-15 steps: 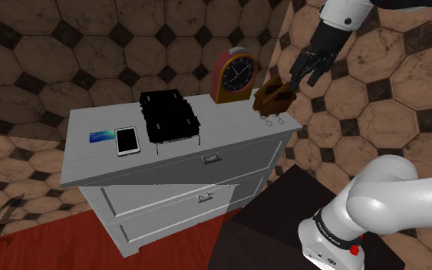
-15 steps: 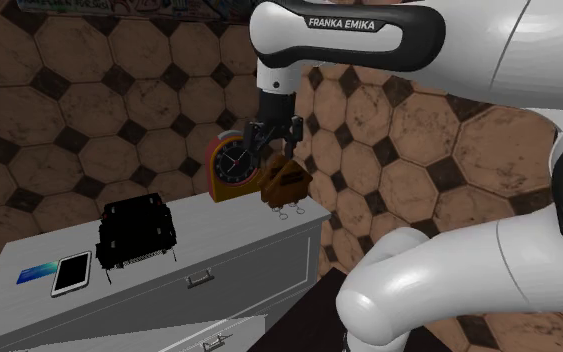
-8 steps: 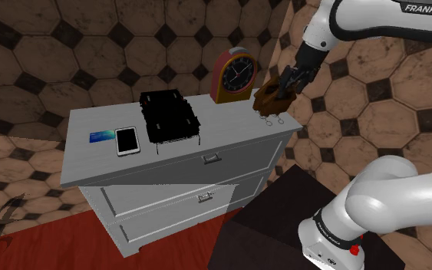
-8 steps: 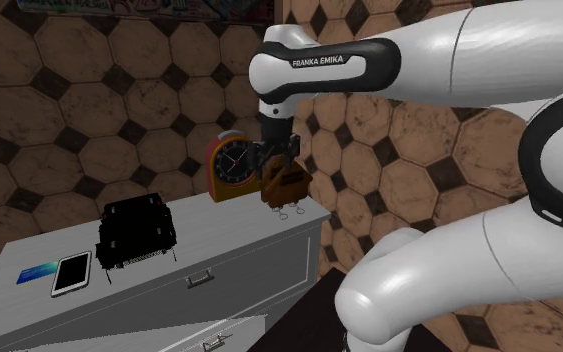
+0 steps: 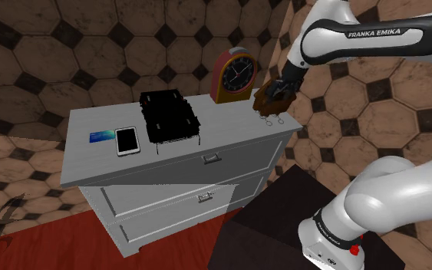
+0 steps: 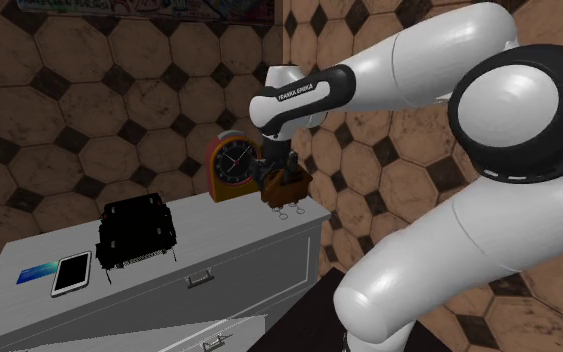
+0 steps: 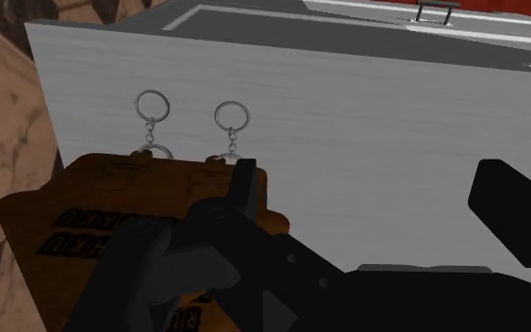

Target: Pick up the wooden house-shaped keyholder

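Brown hexagon-tiled walls (image 5: 68, 46) enclose a corner with a red floor (image 5: 45, 245), where a white counter (image 5: 229, 142) with drawers stands. On its top lie a black wire rack (image 5: 168, 115), a red round-faced clock (image 5: 233, 75) at the far edge, a phone (image 5: 127, 140) and a blue card (image 5: 100, 137). The keyholder (image 7: 93, 217) sits at the counter's far corner on the shoulder view's right, beside the clock: brown wood with black lettering, two metal key rings (image 7: 151, 106) resting on the top. The tool (image 7: 372, 189) has its fingers spread, one lying over the keyholder.
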You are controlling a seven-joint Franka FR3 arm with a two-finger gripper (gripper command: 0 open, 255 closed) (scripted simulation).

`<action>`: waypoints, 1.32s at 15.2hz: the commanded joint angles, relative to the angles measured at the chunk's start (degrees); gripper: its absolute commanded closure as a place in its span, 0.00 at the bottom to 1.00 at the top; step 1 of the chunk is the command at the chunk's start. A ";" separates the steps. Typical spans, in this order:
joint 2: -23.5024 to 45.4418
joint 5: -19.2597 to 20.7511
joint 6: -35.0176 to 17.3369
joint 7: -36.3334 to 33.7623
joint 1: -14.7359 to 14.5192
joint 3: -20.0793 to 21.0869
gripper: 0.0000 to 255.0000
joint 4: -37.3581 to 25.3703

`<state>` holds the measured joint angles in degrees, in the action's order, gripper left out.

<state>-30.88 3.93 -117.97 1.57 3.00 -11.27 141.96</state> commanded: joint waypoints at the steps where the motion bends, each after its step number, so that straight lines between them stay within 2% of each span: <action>1: 3.48 0.10 -4.05 0.99 0.23 -1.27 0.00 0.00; 7: 15.32 -1.52 -15.01 4.92 0.35 -5.24 0.00 -2.11; 12: 26.28 -5.98 -22.60 9.84 0.19 -8.11 0.00 -6.11; 20: 31.22 -9.25 -28.64 12.50 0.09 -8.31 0.00 -4.73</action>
<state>-0.26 -4.82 -145.83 13.45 3.00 -19.46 136.99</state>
